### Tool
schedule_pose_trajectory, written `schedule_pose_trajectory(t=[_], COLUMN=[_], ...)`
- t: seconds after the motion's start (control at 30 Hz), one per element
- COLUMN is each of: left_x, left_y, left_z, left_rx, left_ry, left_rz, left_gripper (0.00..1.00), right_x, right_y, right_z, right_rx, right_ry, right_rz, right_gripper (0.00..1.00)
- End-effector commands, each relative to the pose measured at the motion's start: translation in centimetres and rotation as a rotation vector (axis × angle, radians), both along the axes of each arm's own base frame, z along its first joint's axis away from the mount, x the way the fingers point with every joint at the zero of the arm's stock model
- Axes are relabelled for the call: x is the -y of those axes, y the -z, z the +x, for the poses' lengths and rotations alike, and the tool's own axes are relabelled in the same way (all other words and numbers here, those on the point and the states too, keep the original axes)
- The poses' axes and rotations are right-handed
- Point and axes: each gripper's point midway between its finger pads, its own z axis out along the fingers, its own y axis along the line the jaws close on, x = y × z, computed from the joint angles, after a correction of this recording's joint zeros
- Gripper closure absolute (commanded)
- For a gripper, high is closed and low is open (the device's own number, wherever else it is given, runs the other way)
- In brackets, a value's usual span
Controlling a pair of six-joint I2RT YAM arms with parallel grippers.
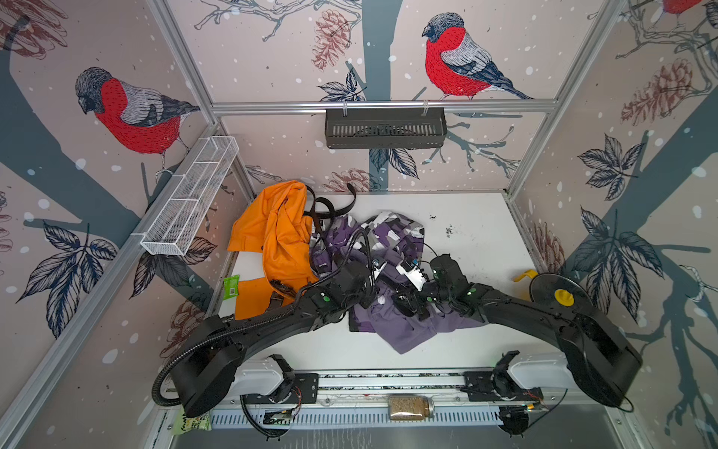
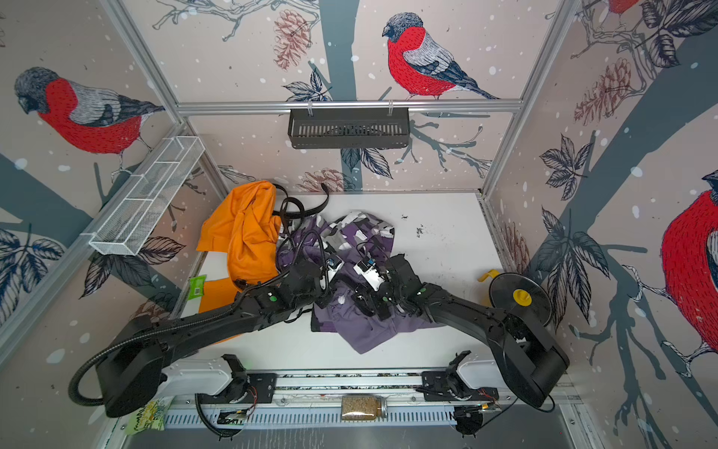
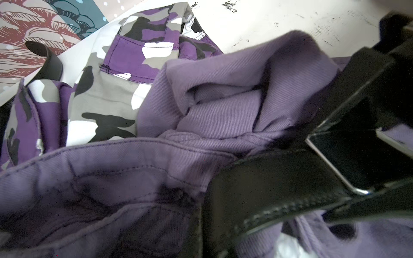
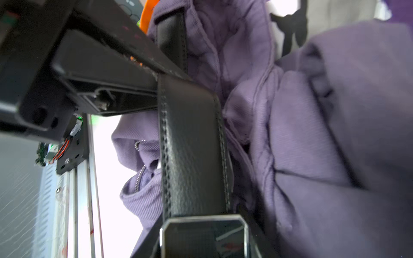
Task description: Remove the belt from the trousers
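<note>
Contents of the table, left to right; task status at the end.

1. Wire basket, white, on the left wall. Not involved.
2. Green packet, flat at the table's left edge.
3. Orange garment, heaped, touching the camouflage trousers.
4. Black strap, looped at the back to the right of the orange garment. I cannot tell if it is a second belt or the tail of mine.
5. Camouflage trousers, purple, grey and white, crumpled behind the plain pair.
6. Plain purple trousers, bunched at mid-table under both my wrists. These carry the belt.
7. My left gripper, pinched nearly flat. In the right wrist view its two bars appear to sandwich the strap, so I judge it is holding the belt.
8. Belt, black, stitched, raised off the cloth between my two grippers. Beyond the left gripper it runs under a waistband loop.
9. Buckle, a dark plate with a metal frame, clear of the fabric.
10. My right gripper, partly closed, with a jaw against each side of the buckle. I judge that it is not gripping it.
11. Black disc with a yellow knob, at the far right and well apart from the clothes.

Status: the buckle end is free and my left gripper holds the belt. The strap is threaded through at least one loop, and the loops further along are hidden in folds. Left to do: draw the whole strap out of the waistband and lay it apart from the trousers. I judge the job begun and well short of finished.
</note>
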Motion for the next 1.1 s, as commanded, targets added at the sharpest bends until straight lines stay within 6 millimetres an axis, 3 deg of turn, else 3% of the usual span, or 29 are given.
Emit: schedule_pose_trajectory(t=[0.0,0.13,0.3,0.4,0.6,0.87,1.07], left_x=[1.2,2.0,2.3,2.3,2.1,2.0,1.9], left_y=[-3.3,-3.6,-3.5,-4.0,-3.9,-3.9,-4.1], left_z=[1.3,0.3,-0.5,-0.5,-0.1,0.0,0.0], left_rx=[0.146,0.162,0.166,0.177,0.174,0.166,0.169], left_ry=[0.006,0.051,0.078,0.074,0.047,0.034,0.030], left_rz=[-0.032,-0.017,-0.001,-0.019,-0.006,-0.012,-0.013], left_gripper=[1.00,1.00,1.00,1.00,1.00,1.00,1.00], right_x=[1.3,1.5,1.6,1.8,2.0,2.2,2.2], right_y=[0.3,-1.8,-4.5,-4.7,-4.3,-5.0,-4.9], right_z=[0.7,0.9,0.9,0.9,0.5,0.4,1.2], right_rx=[0.003,0.060,0.136,0.144,0.108,0.193,0.227], right_ry=[0.073,0.042,0.020,0.004,0.012,0.080,0.117], right_rz=[-0.083,-0.141,-0.200,-0.235,-0.250,-0.231,-0.263], right_gripper=[0.39,0.21,0.11,0.08,0.08,0.07,0.23])
